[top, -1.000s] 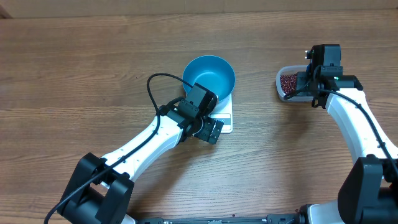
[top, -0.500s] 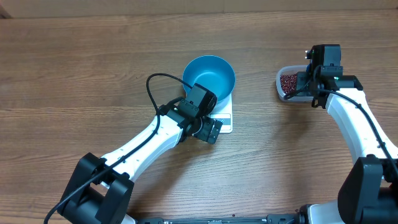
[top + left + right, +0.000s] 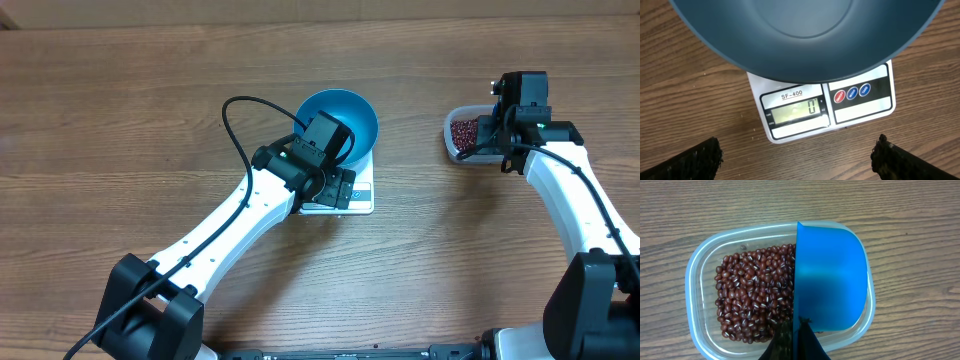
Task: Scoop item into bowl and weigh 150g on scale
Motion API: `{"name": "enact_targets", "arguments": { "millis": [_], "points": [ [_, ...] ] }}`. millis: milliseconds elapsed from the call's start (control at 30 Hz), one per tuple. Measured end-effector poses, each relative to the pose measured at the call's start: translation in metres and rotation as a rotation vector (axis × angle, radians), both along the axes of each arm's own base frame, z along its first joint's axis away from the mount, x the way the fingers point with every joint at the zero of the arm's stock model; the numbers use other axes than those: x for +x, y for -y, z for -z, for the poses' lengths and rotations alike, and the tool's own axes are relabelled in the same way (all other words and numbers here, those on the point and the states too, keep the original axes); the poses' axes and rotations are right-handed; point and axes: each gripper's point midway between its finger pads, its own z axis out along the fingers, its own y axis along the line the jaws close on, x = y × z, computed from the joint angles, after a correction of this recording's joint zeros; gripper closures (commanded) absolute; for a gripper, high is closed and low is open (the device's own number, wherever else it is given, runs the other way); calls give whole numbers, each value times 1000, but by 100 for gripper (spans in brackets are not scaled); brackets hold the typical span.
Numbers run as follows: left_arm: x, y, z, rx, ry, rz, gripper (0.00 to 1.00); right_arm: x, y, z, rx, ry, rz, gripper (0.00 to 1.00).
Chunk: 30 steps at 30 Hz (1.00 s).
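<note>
Nearest, the left pincer (image 3: 797, 162) hangs spread wide before a small white square scale (image 3: 860, 107) reading zero, which carries a round bright blue bowl (image 3: 805, 30). Farther right, the right pincer (image 3: 792, 335) clamps a small blue plastic scoop (image 3: 830, 290) over dark red-brown beans (image 3: 750, 295) in a clear plastic tub (image 3: 697, 265).

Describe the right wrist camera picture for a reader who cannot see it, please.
A small blue scoop, held in the shut right gripper at the picture's bottom edge, sits over the right side of a clear plastic tub filled with small dark red-brown beans. The tub rests on a wooden table.
</note>
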Motion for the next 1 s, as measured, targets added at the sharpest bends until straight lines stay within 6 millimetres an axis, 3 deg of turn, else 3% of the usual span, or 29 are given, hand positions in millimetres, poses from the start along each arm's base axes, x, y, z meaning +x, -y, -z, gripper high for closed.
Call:
{"name": "enact_targets", "arguments": {
  "millis": [1000],
  "points": [
    [-5, 1, 2, -13, -26, -10, 1, -4, 0, -6, -1, -33, -4, 96]
  ]
}}
